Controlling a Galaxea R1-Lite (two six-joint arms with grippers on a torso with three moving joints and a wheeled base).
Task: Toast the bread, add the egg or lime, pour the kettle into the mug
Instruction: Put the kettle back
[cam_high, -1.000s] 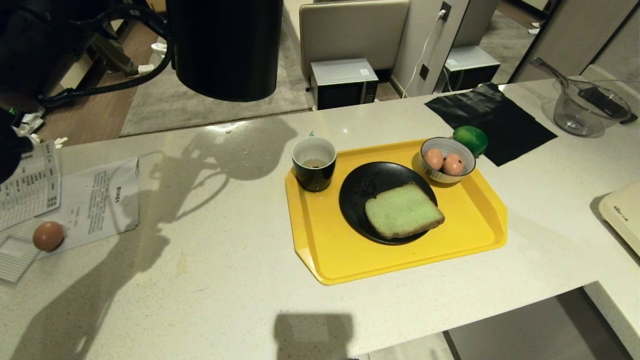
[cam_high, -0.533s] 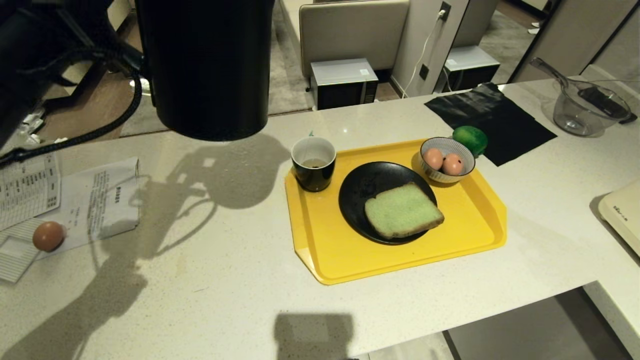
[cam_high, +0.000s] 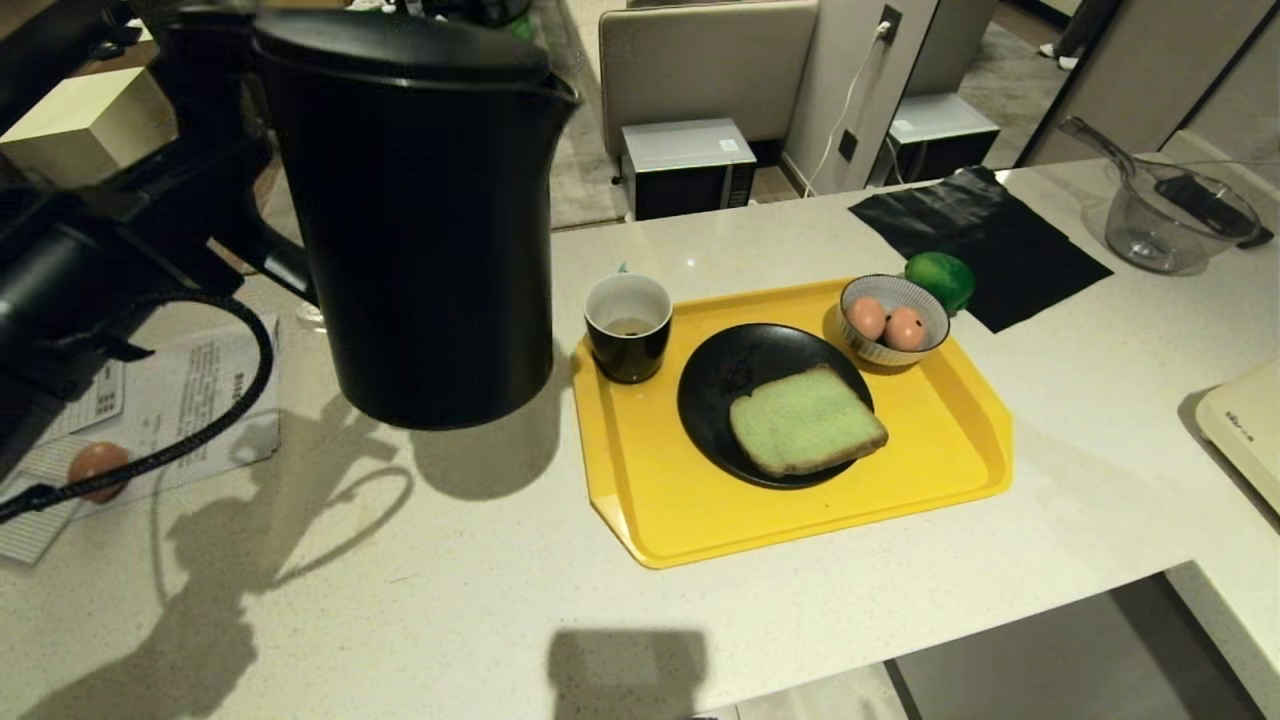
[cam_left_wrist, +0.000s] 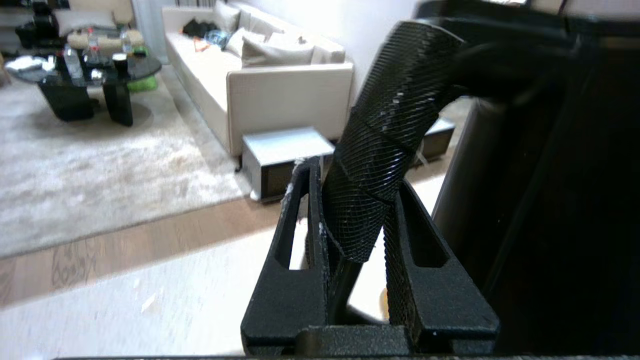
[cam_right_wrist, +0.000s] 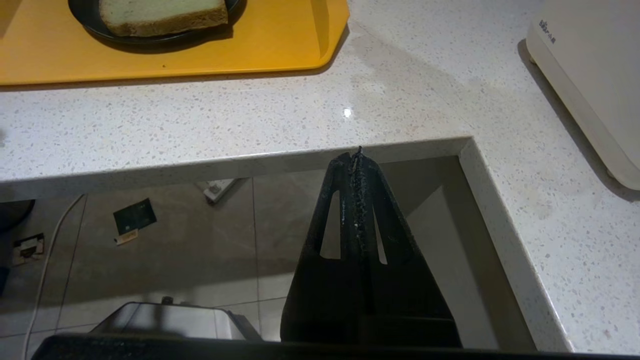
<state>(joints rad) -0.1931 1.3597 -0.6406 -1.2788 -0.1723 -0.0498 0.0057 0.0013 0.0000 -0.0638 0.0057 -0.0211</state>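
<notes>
Left pincer (cam_left_wrist: 357, 235) clamped on handle of tall matte black jug kettle (cam_high: 420, 220); now lowered upright beside small glossy black mug (cam_high: 628, 326), short of counter (cam_high: 450, 600). Pouring apparently done. Right pincer (cam_right_wrist: 358, 155) together, parked.

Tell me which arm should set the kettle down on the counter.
Left. The left gripper is clamped on the handle of the kettle, which hangs upright above the counter, left of the mug. The right gripper is shut, empty and parked below the counter's edge, far from the kettle.
</notes>
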